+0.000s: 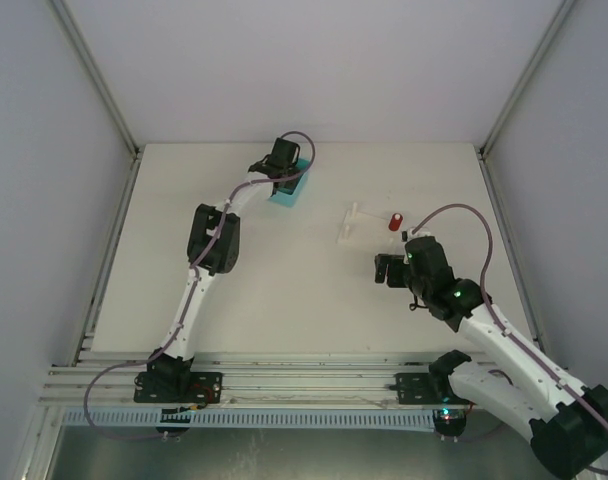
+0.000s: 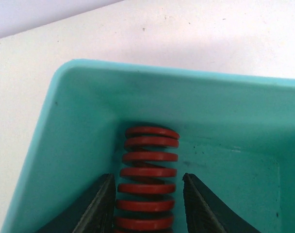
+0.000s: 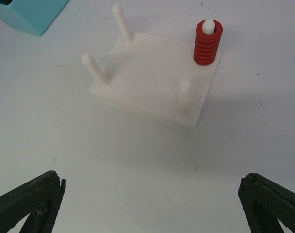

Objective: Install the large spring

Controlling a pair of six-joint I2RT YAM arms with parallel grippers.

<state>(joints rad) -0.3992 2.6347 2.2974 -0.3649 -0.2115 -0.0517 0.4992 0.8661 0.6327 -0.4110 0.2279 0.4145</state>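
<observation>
A large red spring (image 2: 148,174) lies in the corner of a teal bin (image 2: 79,126) at the table's far left of centre (image 1: 290,192). My left gripper (image 2: 147,206) is down in the bin (image 1: 282,160), open, with one finger on each side of the spring; the left finger is nearly touching it and the right finger stands apart. A white base plate (image 3: 152,77) carries another red spring (image 3: 207,42) on its far right peg. My right gripper (image 3: 152,194) is open and empty, hovering just short of the plate (image 1: 389,268).
The plate has three bare white pegs: far left (image 3: 122,22), near left (image 3: 94,68) and near right (image 3: 184,92). A corner of the teal bin (image 3: 31,12) shows in the right wrist view. Aluminium frame posts (image 1: 104,100) stand at the table's back corners.
</observation>
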